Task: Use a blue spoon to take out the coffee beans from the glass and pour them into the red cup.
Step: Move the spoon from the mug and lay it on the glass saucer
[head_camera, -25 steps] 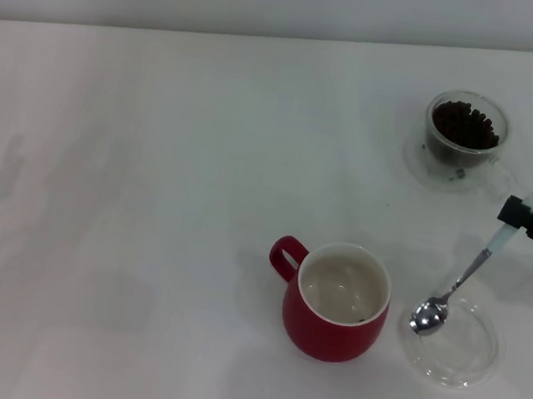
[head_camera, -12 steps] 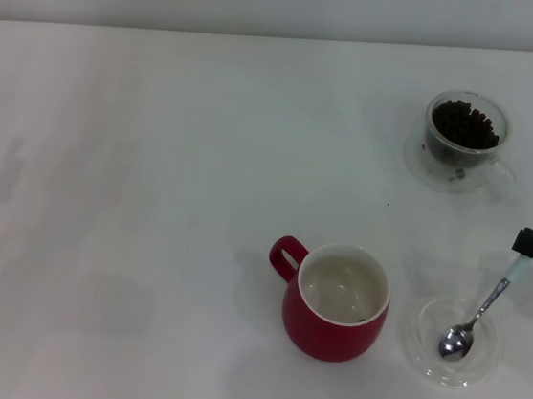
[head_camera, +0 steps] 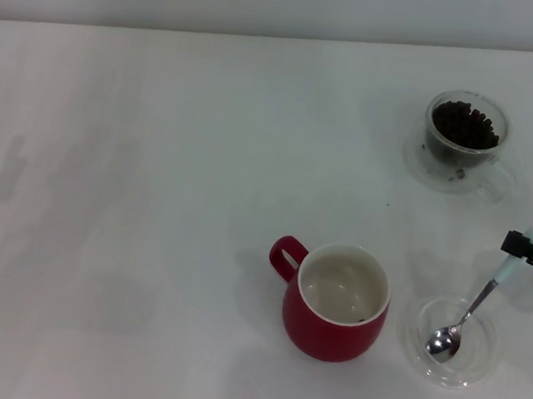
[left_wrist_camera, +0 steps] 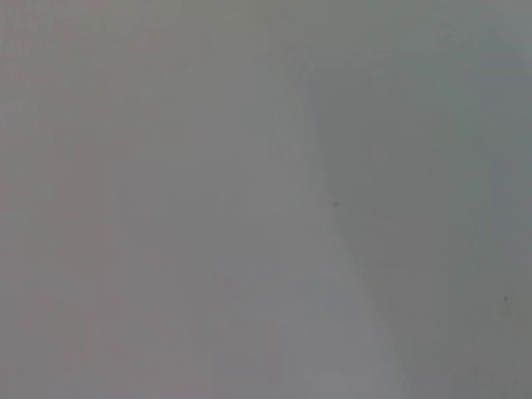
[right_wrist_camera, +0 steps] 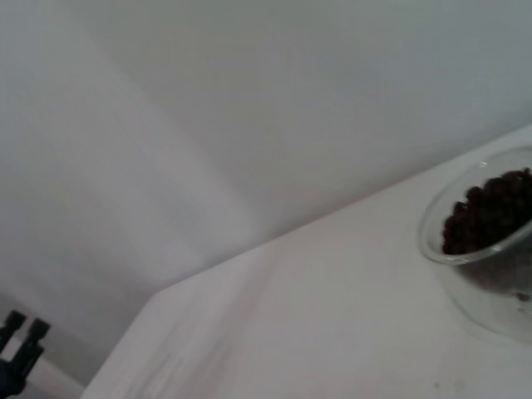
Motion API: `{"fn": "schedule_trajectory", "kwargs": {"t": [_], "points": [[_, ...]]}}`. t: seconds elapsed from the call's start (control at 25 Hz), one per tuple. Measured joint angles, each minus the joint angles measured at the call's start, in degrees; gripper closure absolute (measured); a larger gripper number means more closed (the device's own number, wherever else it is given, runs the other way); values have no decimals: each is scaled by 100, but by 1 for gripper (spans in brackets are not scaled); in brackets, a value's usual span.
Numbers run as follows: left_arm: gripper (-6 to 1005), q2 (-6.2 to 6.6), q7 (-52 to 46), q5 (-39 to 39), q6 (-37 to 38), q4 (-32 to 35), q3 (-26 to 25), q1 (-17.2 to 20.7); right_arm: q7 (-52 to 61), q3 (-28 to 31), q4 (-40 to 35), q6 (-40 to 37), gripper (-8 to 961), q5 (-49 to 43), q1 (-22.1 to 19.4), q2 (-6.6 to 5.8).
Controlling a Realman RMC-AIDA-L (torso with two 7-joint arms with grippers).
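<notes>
The blue spoon (head_camera: 474, 307) slants down from my right gripper (head_camera: 523, 250), which is shut on the tip of its pale handle at the right edge of the head view. Its shiny bowl sits inside a flat clear dish (head_camera: 422, 357); I cannot tell whether it touches. The red cup (head_camera: 335, 304) stands just left of the dish, handle pointing far-left, cream inside with a small dark speck by the near wall. The glass (head_camera: 464, 135) stands at the far right and holds coffee beans (head_camera: 464, 123). The right wrist view shows the glass (right_wrist_camera: 486, 283) and beans (right_wrist_camera: 490, 212). My left gripper is out of the head view.
The white table (head_camera: 151, 196) stretches bare to the left of the cup. A pale wall runs along the back. The left wrist view shows only a blank grey surface. My left gripper's two dark fingers (right_wrist_camera: 21, 337) show beyond the table's edge in the right wrist view.
My right gripper has carried the spoon rightward and toward the near edge, then slightly back left. The spoon's bowl went from the dish's left rim to inside the dish.
</notes>
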Motion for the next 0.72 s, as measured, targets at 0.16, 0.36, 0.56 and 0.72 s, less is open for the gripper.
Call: {"fn": "schedule_trajectory", "kwargs": {"t": [0.16, 0.36, 0.56, 0.72], "points": [[348, 12, 0, 0, 2, 0, 0, -13, 113, -59, 30, -146, 743, -6, 42, -5], [347, 20, 0, 0, 3, 0, 0, -22, 159, -61, 48, -236, 742, -12, 53, -6], [347, 29, 0, 0, 3, -27, -6, -31, 208, -63, 106, -378, 741, -38, 67, -23], [347, 38, 0, 0, 3, -40, -5, -45, 296, -52, 182, -484, 740, -169, 137, -29]]}}
